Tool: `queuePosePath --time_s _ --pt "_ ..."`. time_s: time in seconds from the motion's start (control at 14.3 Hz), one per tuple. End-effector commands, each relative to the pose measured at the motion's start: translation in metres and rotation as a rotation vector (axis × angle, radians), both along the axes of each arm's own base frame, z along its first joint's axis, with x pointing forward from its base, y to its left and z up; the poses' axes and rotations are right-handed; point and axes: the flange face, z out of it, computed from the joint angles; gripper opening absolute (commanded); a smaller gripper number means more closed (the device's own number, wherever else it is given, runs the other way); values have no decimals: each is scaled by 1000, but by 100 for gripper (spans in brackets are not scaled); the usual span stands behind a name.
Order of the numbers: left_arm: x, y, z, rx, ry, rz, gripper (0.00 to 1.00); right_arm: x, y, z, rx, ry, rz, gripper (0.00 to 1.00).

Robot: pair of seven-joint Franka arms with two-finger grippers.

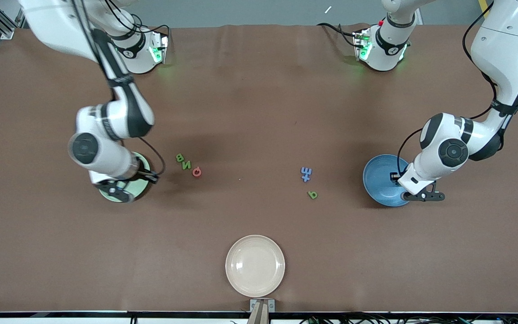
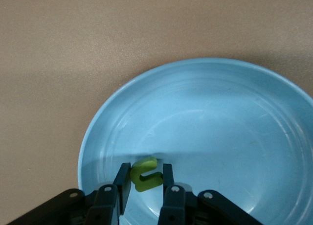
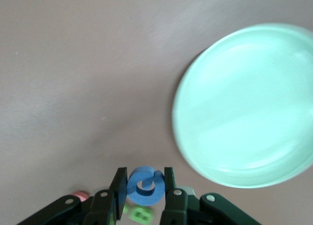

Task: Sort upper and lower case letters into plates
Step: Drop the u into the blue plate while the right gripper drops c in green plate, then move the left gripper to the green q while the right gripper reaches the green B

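My left gripper (image 2: pixel 145 168) is shut on a small green letter (image 2: pixel 145 174) and holds it low over the blue plate (image 2: pixel 220 117), near its rim; the plate also shows in the front view (image 1: pixel 378 177). My right gripper (image 3: pixel 145 178) is shut on a round blue letter (image 3: pixel 145 187) and holds it in the air just beside the pale green plate (image 3: pixel 244 107), whose rim shows under the hand in the front view (image 1: pixel 107 195). On the table lie two green letters (image 1: pixel 183 161), a red letter (image 1: pixel 196 171), two blue letters (image 1: pixel 306 174) and a green letter (image 1: pixel 312 194).
A cream-beige plate (image 1: pixel 255 265) sits empty near the table's front edge, nearer the camera than all the letters. The brown table top (image 1: pixel 259 112) is bare between the arm bases and the letters.
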Motion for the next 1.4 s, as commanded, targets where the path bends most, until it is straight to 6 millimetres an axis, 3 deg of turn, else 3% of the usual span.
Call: queuePosePath --time_s 0.0,0.14,0.21,0.35,0.42,0.49,0.56,0.77,0.98,1.12,1.33 --pt "6 3 -2 0 -10 -22 13 -23 -46 5 20 23 46 3" --pt "6 3 -1 0 -12 -22 16 -34 -73 -6 29 36 74 3" --pt "6 4 -1 0 -12 -20 28 -37 -86 -12 32 38 82 3" --pt "7 3 3 5 -17 -25 83 -45 -111 -29 37 20 103 3" --pt "7 2 6 8 -23 -30 94 -49 -120 -38 36 2 112 3" --pt "7 0 16 17 -29 -30 99 -51 -123 -42 34 -15 116 3" --pt "5 -6 23 25 -27 -29 99 -51 -125 -45 32 -21 114 3" --pt "-1 -49 53 38 -3 -32 99 -52 -124 -67 31 2 115 4" --pt "-7 -108 78 18 -37 51 99 -55 -118 -86 31 28 126 4" --pt "-11 -147 87 -9 -59 108 99 -57 -112 -99 31 48 138 5" --pt "-4 -201 80 -67 -58 203 99 -59 -107 -103 30 54 145 8"
